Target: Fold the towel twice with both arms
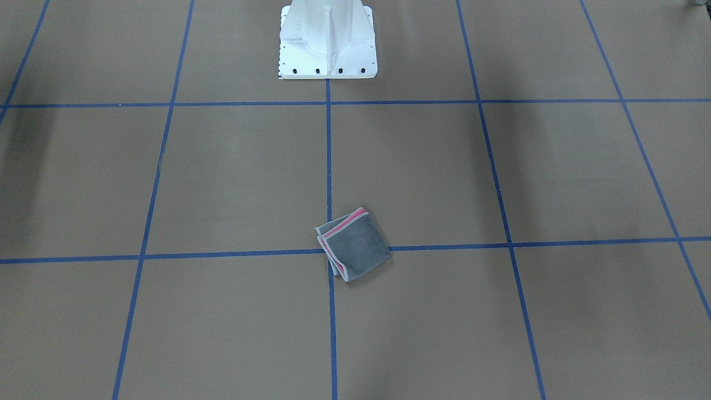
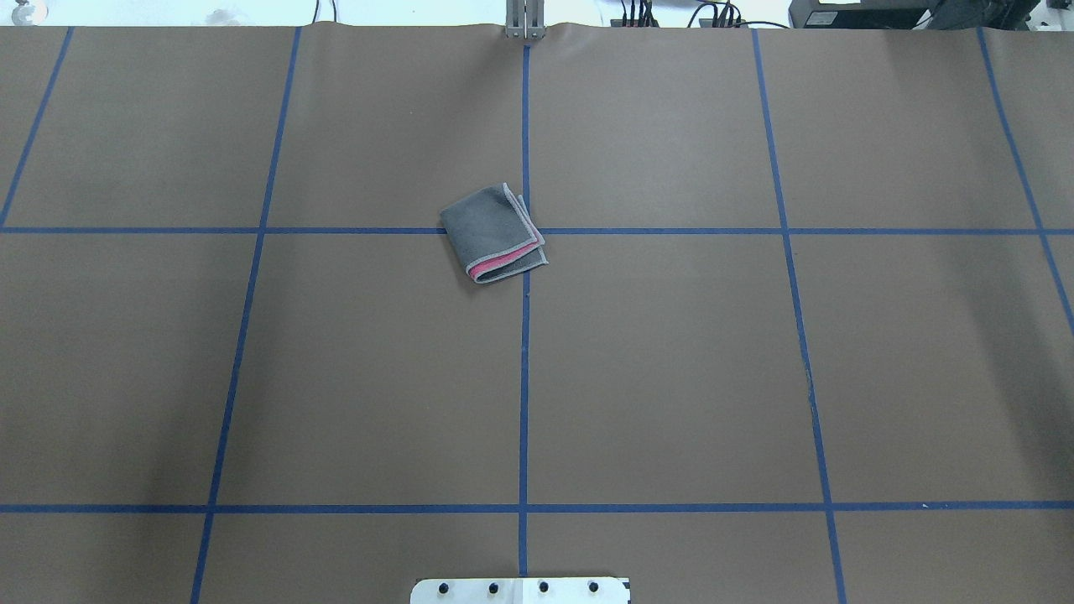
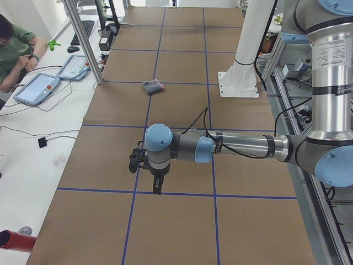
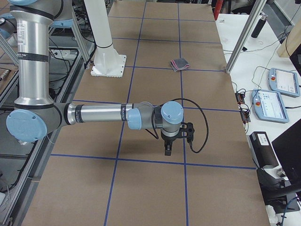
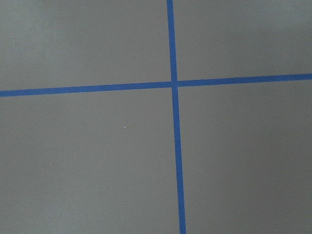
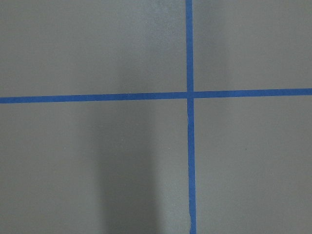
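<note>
Probably done: saw the towel (image 2: 495, 233) folded small. Best left alone, left end effector (image 3: 156, 185) and right end effector (image 4: 168, 148) well apart. Could not tell open or closed.

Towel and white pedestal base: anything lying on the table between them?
Nothing: overhead exterior shows only brown table cover and blue tape lines between towel and base.
</note>
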`<state>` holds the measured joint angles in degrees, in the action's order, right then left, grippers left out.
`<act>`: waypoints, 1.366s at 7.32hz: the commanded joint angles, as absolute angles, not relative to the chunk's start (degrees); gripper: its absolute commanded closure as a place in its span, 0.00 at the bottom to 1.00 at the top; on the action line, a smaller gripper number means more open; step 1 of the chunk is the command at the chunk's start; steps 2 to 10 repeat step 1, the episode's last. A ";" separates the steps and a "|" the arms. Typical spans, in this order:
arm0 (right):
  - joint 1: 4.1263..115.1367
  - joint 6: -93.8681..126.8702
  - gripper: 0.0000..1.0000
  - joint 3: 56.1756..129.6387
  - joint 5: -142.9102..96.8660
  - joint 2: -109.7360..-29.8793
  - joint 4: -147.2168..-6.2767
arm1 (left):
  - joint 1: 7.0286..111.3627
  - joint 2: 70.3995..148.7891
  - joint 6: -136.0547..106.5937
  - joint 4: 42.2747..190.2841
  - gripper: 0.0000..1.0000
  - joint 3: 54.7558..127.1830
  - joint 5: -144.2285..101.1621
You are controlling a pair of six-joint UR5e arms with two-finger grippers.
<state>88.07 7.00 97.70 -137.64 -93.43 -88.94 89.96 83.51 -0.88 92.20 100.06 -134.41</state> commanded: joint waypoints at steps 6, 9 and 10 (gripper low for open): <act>88.07 7.03 0.00 97.73 -137.64 -93.34 -88.95 | 89.91 83.58 -0.88 92.20 0.00 100.02 -134.38; 88.07 7.03 0.00 97.73 -137.64 -93.34 -88.95 | 89.91 83.58 -0.88 92.20 0.00 100.02 -134.38; 88.07 7.03 0.00 97.73 -137.64 -93.34 -88.95 | 89.91 83.58 -0.88 92.20 0.00 100.02 -134.38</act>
